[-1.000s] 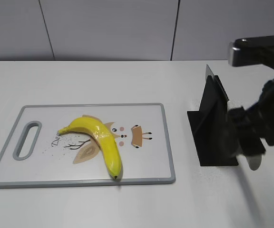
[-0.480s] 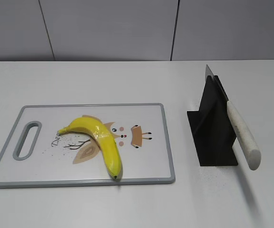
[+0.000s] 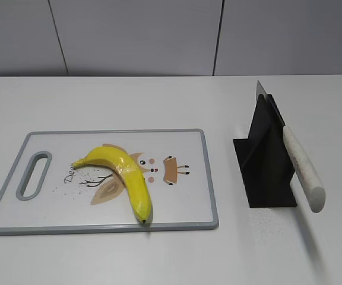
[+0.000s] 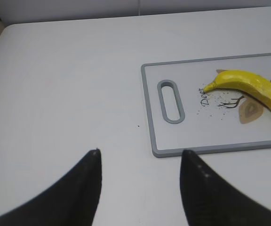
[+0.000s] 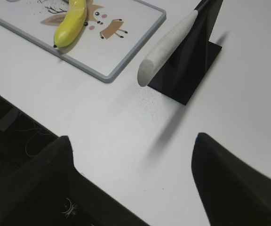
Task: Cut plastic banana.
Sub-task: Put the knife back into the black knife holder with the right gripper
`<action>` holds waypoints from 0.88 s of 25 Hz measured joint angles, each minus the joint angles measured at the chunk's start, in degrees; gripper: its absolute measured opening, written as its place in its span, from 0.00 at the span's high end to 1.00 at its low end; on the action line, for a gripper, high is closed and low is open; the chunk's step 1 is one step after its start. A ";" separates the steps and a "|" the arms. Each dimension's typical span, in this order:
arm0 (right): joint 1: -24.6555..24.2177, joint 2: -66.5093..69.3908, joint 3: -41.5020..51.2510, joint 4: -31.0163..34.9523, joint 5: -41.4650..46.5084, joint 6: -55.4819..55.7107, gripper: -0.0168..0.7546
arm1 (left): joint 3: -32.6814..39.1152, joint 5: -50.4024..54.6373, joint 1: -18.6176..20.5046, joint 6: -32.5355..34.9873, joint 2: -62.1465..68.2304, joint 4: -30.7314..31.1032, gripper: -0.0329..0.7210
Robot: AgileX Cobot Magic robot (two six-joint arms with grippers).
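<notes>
A yellow plastic banana [image 3: 125, 176] lies on a white cutting board [image 3: 177, 142] with a grey rim, on the left of the table. It also shows in the left wrist view [image 4: 253, 87] and the right wrist view [image 5: 72, 23]. A knife with a speckled white handle [image 3: 303, 168] sits slanted in a black stand [image 3: 266, 160] on the right; the handle shows in the right wrist view [image 5: 166, 44]. My left gripper [image 4: 140, 155] is open and empty, left of the board. My right gripper [image 5: 133, 141] is open and empty, in front of the stand. Neither arm shows in the exterior view.
The cutting board has a handle slot [image 3: 33, 174] at its left end and cartoon prints in the middle. The table's front edge [image 5: 41, 106] runs close under my right gripper, with dark floor and cables beyond it.
One second ago my right arm was by the knife handle at the right of the exterior view. It has since left that view. The knife, stand and banana have not moved.
</notes>
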 joint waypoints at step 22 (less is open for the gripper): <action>-19.18 -7.96 0.07 0.18 0.27 -0.11 0.21 | 0.37 0.02 0.06 0.00 0.00 -0.24 0.27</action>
